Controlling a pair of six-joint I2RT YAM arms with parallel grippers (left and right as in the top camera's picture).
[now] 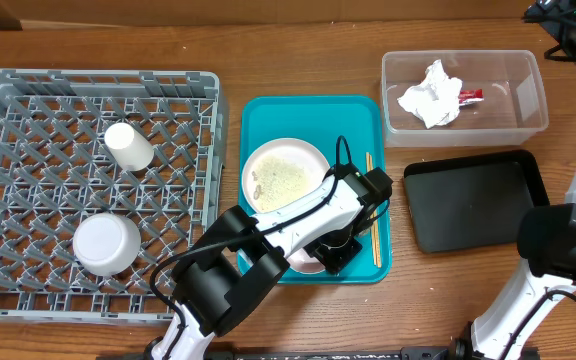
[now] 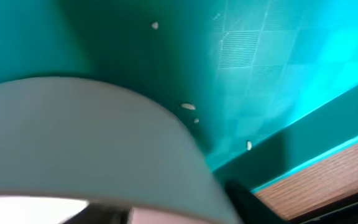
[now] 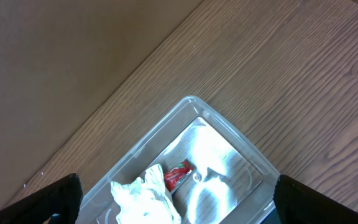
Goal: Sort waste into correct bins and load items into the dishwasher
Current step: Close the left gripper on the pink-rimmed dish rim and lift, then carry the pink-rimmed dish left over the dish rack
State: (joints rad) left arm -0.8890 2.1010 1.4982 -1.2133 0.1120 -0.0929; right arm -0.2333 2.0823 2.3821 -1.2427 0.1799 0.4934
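My left gripper (image 1: 336, 248) is low over the teal serving tray (image 1: 263, 115), its fingers either side of the rim of the small pinkish-white bowl (image 1: 304, 262), and it is closing on it. The bowl's wall (image 2: 86, 143) fills the lower left of the left wrist view. A large white plate (image 1: 285, 175) with rice-like crumbs and the chopsticks (image 1: 372, 210) lie on the tray. A white cup (image 1: 128, 145) and an upturned pale bowl (image 1: 106, 243) sit in the grey dish rack (image 1: 28, 90). The napkin (image 1: 430, 95) and red wrapper (image 1: 470, 96) lie in the clear tub (image 1: 528, 110). My right gripper (image 3: 179, 205) is open above the tub (image 3: 229, 134).
The black tray (image 1: 473, 200) lies in front of the clear tub, right of the teal tray. Loose crumbs (image 2: 188, 107) dot the teal tray floor. The right arm's base (image 1: 558, 245) stands at the table's front edge.
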